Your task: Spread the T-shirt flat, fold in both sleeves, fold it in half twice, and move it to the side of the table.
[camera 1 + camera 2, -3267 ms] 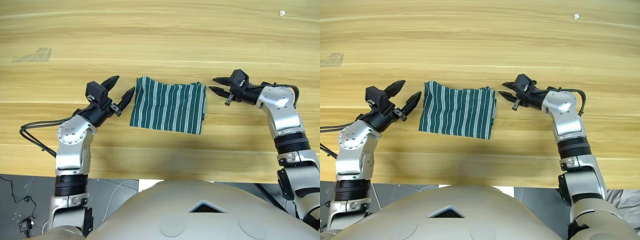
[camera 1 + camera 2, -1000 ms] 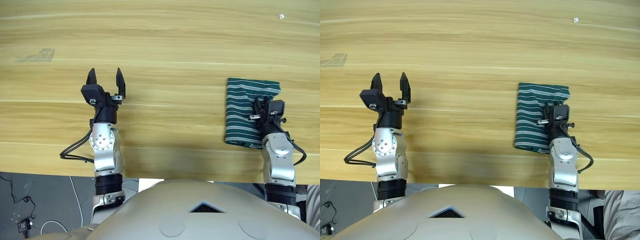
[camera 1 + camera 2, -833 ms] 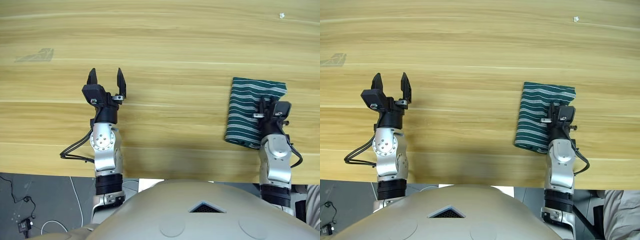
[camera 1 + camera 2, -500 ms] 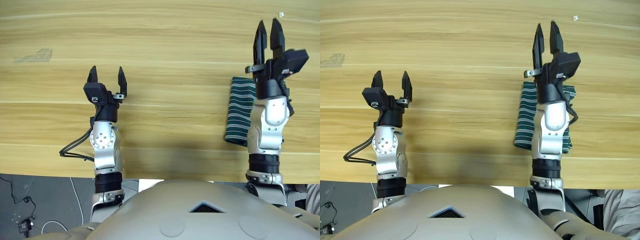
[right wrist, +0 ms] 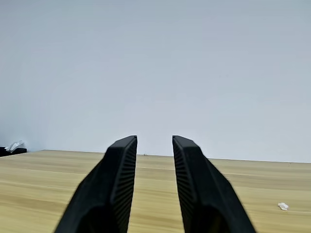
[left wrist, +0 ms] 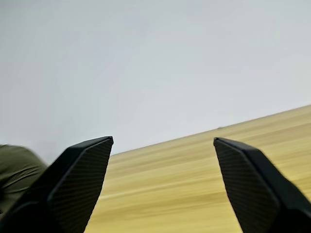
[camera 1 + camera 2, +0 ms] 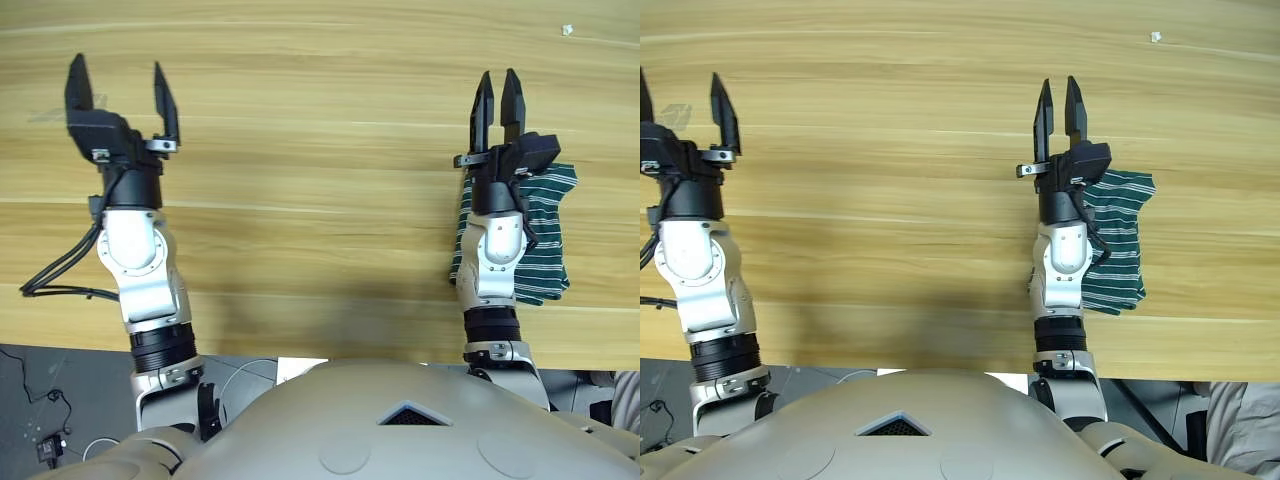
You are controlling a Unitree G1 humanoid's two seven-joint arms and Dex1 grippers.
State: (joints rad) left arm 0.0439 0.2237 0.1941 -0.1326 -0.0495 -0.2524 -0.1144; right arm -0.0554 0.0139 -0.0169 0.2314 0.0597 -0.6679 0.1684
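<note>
- Left eye view, closest to the desk's near edge: the T-shirt lies on the desk's right-hand part. It is a small green bundle with white stripes, several layers thick. Its left side is hidden behind the right forearm, which rises in front of it. The outer corners look a little uneven rather than square.
- From how it lies, I judge the spreading, the sleeve folds and both halvings done, since no sleeve or hem sticks out. The bundle already sits well off the desk's middle, toward its right end.
- Farther from the near edge, above the desk: the right pincer is raised clear of the cloth and points away from the robot. It is released, its two fingers only narrowly parted with nothing between them. The right wrist view shows the same slim gap, with bare desk beyond the right pincer.
- About as far from the near edge, over the desk's left-hand part: the left pincer is raised too. It is released and spread wide, grasping nothing and well apart from the T-shirt. In the left wrist view the desk's wood shows between its fingers.
- Toward the desk's far edge, at its right: a small white scrap lies alone.
- What is left seems little. If the bundle counts as at the side, the task is as good as finished. At most a nudge closer to the desk's right end, or a squaring of the loose corners, might remain.
</note>
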